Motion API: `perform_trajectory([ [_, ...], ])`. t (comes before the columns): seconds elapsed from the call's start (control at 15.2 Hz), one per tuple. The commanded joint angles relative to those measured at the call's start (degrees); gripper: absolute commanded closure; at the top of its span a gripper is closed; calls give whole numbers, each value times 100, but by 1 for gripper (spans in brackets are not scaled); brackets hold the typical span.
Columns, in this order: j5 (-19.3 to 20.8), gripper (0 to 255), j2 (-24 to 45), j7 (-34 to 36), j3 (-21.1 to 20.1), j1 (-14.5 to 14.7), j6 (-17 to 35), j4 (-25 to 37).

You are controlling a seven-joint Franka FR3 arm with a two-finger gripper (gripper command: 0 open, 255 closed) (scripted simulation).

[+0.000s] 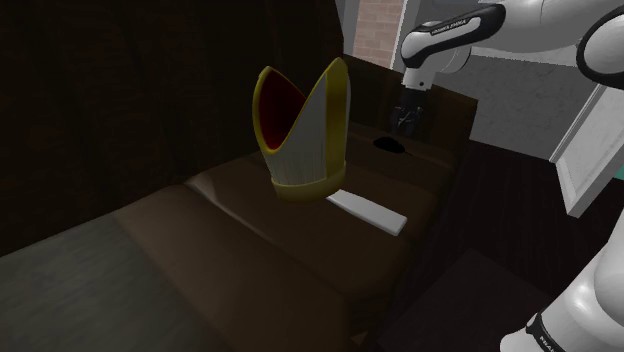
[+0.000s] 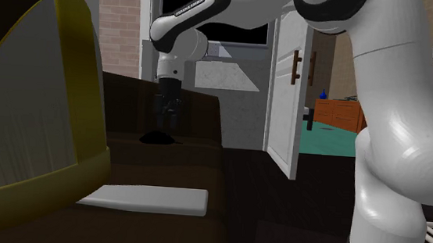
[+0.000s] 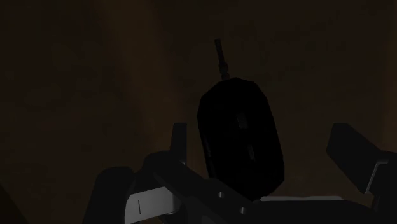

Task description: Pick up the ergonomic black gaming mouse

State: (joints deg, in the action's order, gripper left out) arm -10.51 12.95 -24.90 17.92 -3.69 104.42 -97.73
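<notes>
The black mouse [image 1: 390, 146] lies on a dark brown surface [image 1: 300, 240], near its far end in the shoulder view. My black gripper [image 1: 408, 118] hangs just above the mouse, pointing down. In the second exterior view the gripper [image 2: 165, 115] stands right over the mouse [image 2: 157, 138], fingertips close to its top. Seen from the wrist, the mouse [image 3: 240, 137] sits between the two fingers [image 3: 179, 143], with a short cable stub at its far end. The gripper [image 3: 261, 133] is open, and a gap shows between the mouse and the other finger.
A tall white and gold mitre-shaped hat [image 1: 303, 130] with a red inside stands mid-surface, nearer than the mouse. A flat white slab [image 1: 368, 210] lies beside it near the edge. An open white door [image 2: 287, 98] stands beyond the furniture.
</notes>
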Motion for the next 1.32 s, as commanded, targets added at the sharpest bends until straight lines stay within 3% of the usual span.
perform_trajectory([
  [0.0, -36, 0, 96, -25, -10, -5, 113, -18],
  [0.4, -81, 0, 182, -81, -23, -5, 431, -258],
  [0.46, -80, 255, 181, -86, -20, -9, 423, -253],
  [1.06, -81, 255, 183, -81, -22, -5, 431, -257],
  [1.25, -50, 255, 123, -44, -13, -4, 223, -104],
])
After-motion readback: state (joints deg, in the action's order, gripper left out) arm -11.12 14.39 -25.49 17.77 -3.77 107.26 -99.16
